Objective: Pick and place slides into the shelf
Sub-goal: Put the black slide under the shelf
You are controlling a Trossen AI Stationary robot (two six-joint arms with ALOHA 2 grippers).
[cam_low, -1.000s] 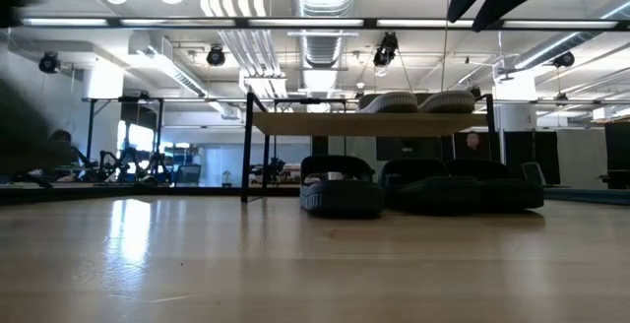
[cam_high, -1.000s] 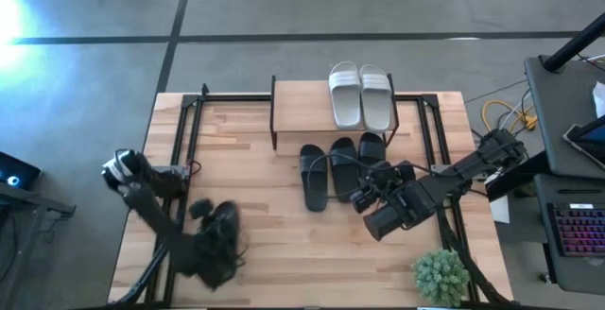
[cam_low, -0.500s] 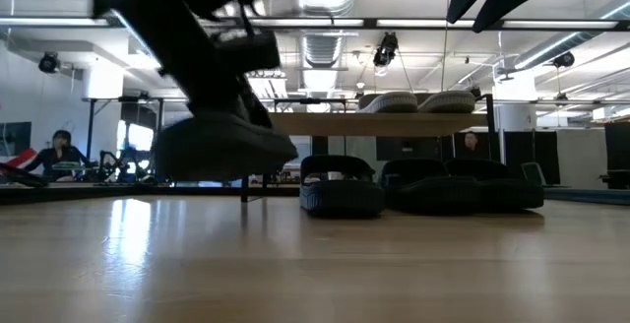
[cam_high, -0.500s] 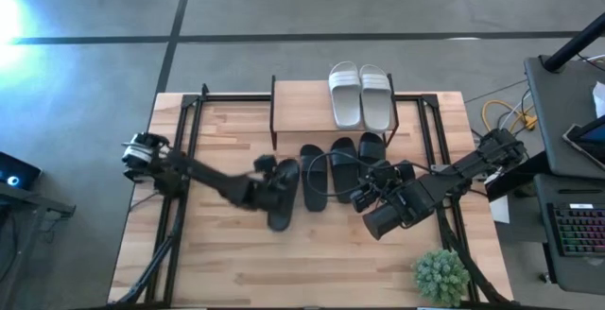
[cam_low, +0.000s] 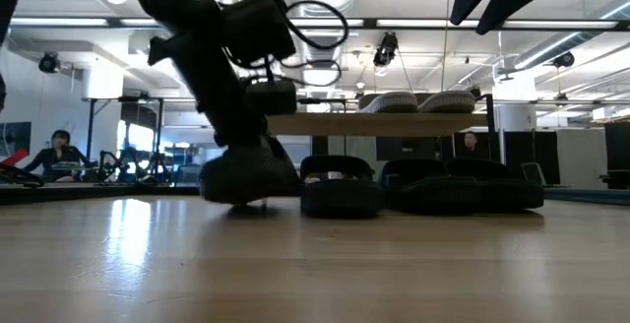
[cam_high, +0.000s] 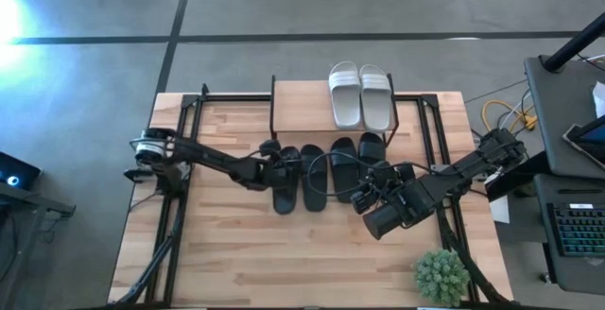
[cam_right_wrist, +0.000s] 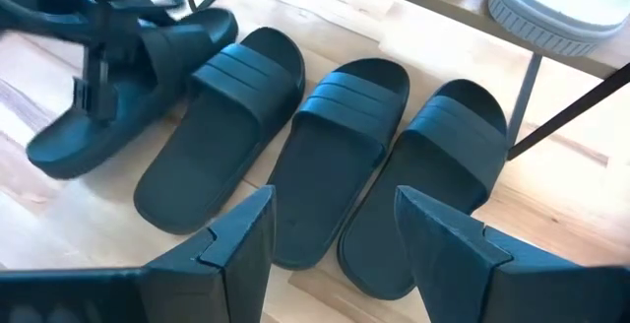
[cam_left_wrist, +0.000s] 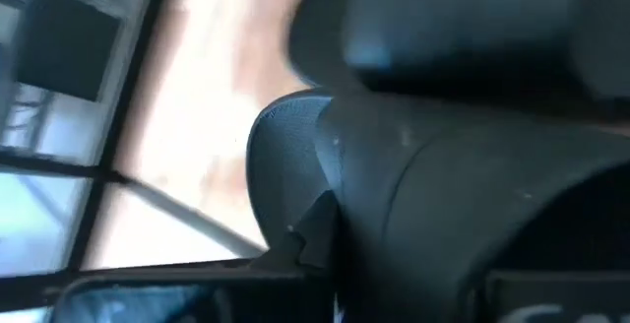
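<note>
My left gripper [cam_high: 272, 163] is shut on a black slide [cam_high: 284, 185], low over the table at the left end of a row of three black slides [cam_high: 342, 168]. They lie in front of the shelf [cam_high: 302, 104], toes partly under it. Two white slides [cam_high: 360, 94] rest soles down on the shelf's wood top. My right gripper [cam_right_wrist: 335, 239] hangs open above the right end of the row and touches nothing. In the low view the held slide [cam_low: 248, 177] sits beside the row, level with it. My left gripper holds the black slide by its wide strap [cam_right_wrist: 162, 47], at the strap's left side. It comes slanting down from the table's left. The slide lies lengthwise like its neighbours, sole down and close to the table; I cannot tell whether it rests there.
A green potted plant [cam_high: 440, 274] stands at the near right corner. Black metal frame rails [cam_high: 185, 130] run along the table's left and right sides. Bare wood lies open across the near half of the table [cam_high: 284, 263].
My left gripper has swung from the near left of the table toward the right and far side, carrying the black slide. It has turned the slide in line with the row and lowered it beside the leftmost black slide.
</note>
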